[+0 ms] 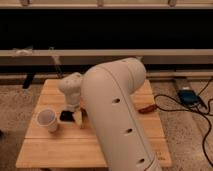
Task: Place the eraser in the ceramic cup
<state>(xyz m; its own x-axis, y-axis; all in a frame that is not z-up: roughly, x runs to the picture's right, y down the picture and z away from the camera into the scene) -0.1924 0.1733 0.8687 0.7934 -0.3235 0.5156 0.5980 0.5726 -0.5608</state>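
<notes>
One black eraser [65, 116] lies toward the left edge of the counter [55, 150], beside the ceramic cup [47, 120]. The gripper [75, 111] hangs at it, and we cannot tell its grip. Likely light and stiff: pinch its sides.

Small flat black rectangular eraser [65, 116] lies on the wooden table [60, 150], left of centre. Its right end is hidden under the gripper [75, 114], which hangs right at it. Small white tapered ceramic cup [47, 120] stands upright with its mouth up, near the table's left edge, just left of the eraser. Can't tell whether they touch.
</notes>
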